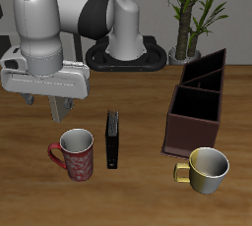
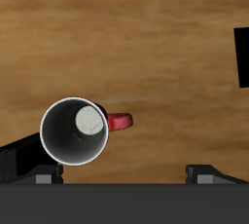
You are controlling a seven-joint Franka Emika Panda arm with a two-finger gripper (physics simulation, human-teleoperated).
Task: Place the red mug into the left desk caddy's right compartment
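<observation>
Wrist view: red mug (image 2: pixel 74 131), pale inside.

The table (image 1: pixel 138 186) is brown wood, its grain showing under a soft sheen. The red mug (image 1: pixel 75 154) looks like glazed ceramic, pale and smooth inside. At its three o'clock, the yellow mug (image 1: pixel 206 168) gleams like polished metal. The dark brown caddy (image 1: pixel 197 104) is matt.

White, rounded arm (image 1: pixel 69 9) segments with black joint bands; pale grey boxy gripper (image 1: pixel 59 111) body, dark short fingers; grey pedestal on black round base plate (image 1: pixel 128 57).
</observation>
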